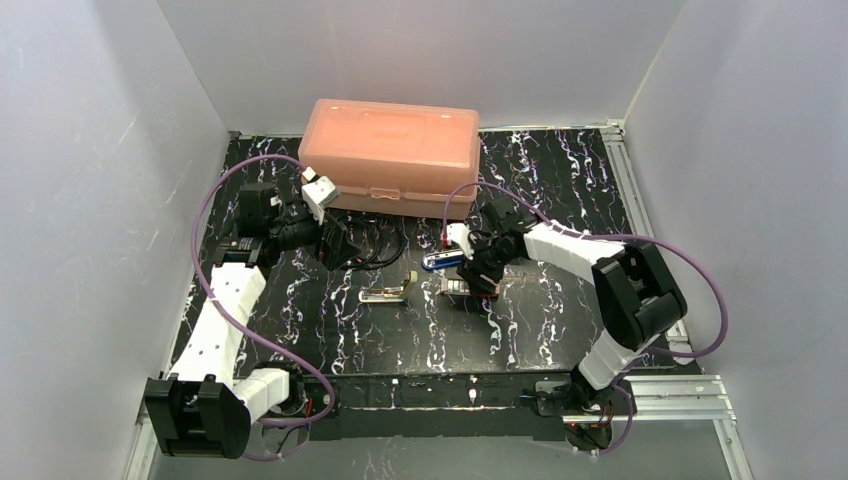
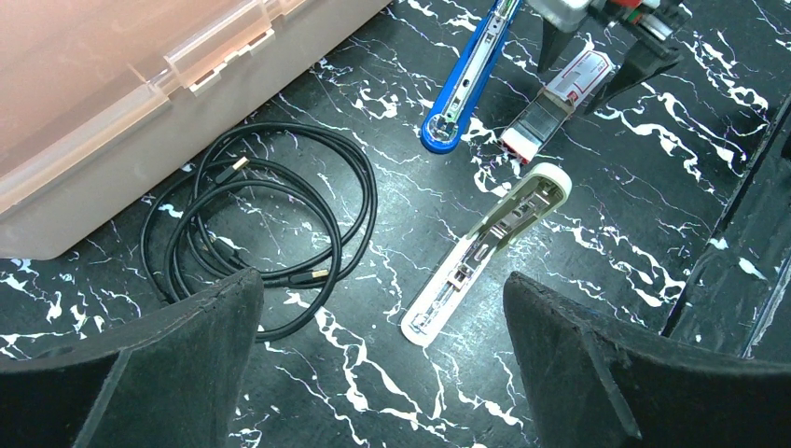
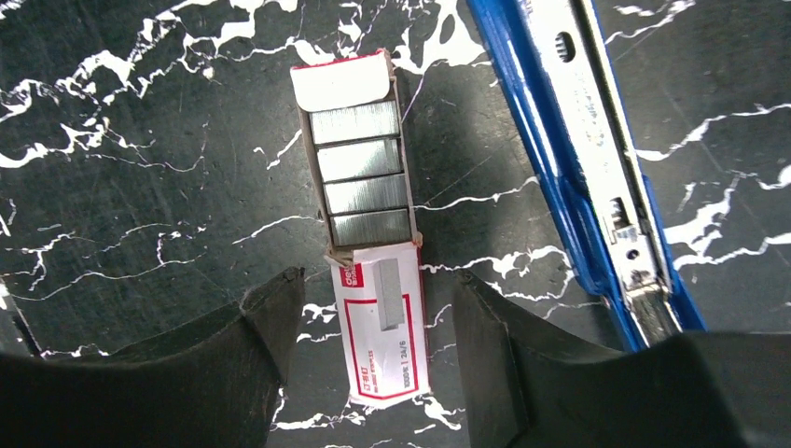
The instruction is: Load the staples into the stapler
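The loading itself is not done. The box of staples lies flat on the table with its white tray slid out of the red sleeve, and 4 silvery strips sit in the tray, none lifted. The blue stapler lies opened out just beside the box, and I can see no strip in its channel. The white stapler is also laid open, a little nearer my left arm. I cannot tell which of the 2 is meant to be filled. What is left, as I judge it: pick out 1 strip, seat it in a channel and close the stapler.

My right gripper hangs over the sleeve end of the box. Its fingers stand apart, 1 on each side of the sleeve with bare table showing in both gaps, so I grip nothing. The exposed tray lies just ahead of my fingertips.

My left gripper is spread wide and empty, above the table near the white stapler's end, with a coiled black cable off to 1 side.
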Robot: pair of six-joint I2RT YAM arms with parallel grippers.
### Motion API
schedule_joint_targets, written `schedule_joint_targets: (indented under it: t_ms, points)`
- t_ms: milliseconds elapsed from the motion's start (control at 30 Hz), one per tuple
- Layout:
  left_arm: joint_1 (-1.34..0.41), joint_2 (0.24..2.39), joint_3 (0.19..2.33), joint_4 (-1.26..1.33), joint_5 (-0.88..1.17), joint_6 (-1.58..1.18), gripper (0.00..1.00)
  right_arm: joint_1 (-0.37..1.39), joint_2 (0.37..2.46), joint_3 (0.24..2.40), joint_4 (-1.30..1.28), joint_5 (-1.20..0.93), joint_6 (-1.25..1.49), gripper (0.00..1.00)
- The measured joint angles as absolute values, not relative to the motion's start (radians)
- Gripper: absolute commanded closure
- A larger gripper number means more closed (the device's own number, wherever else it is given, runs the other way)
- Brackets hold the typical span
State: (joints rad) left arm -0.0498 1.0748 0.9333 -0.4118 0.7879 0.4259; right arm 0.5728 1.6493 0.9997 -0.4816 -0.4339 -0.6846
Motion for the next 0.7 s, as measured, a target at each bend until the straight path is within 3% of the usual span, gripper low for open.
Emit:
schedule_joint_targets:
  t_ms: [333, 700]
  points:
    - [-0.05, 1.062, 0.933, -0.412, 0.788, 0.443, 0.02, 0.621, 1.693, 1.0, -0.439, -0.392, -0.689, 0.38]
    - [-0.05, 1.063, 0.933, -0.413, 0.785, 0.48, 0.02, 0.656, 1.691, 0.983, -0.408, -0.352, -0.806, 0.75]
